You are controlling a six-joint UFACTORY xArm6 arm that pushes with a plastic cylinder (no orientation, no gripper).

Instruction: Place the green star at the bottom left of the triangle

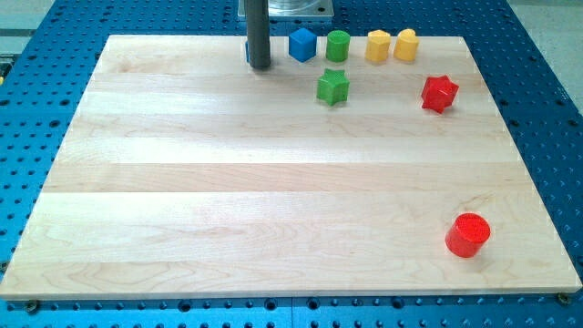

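Worktop [228, 182]: pale wood board of glued planks, visible grain, smooth matte finish. It sits on a blue perforated metal base plate [547, 109].

Arm: straight dark rod, round in section, hanging vertical from beyond the view's top. My tip [260, 66] rests near the worktop's far edge. There is no hand on this rig, so nothing is grasped or clenched; the tip touches no block that I can make out. A sliver of blue shows at the rod's left edge; cannot tell what it is.

Blocks look like smooth, solid-coloured plastic. Places relative to my tip:
- Blue cube [302, 44]: just to the view's right, slightly toward the top, apart from the rod.
- Green cylinder [338, 45]: further right, beside the blue cube.
- Green star [333, 87]: to the right and slightly toward the view's bottom, just below the green cylinder, not touching it.
- Yellow block [378, 46], faceted; second yellow block [406, 45], rounded top: further right in the same row, close together.
- Red star [439, 93]: far right, well apart.
- Red cylinder [468, 235]: far toward the bottom right, alone.
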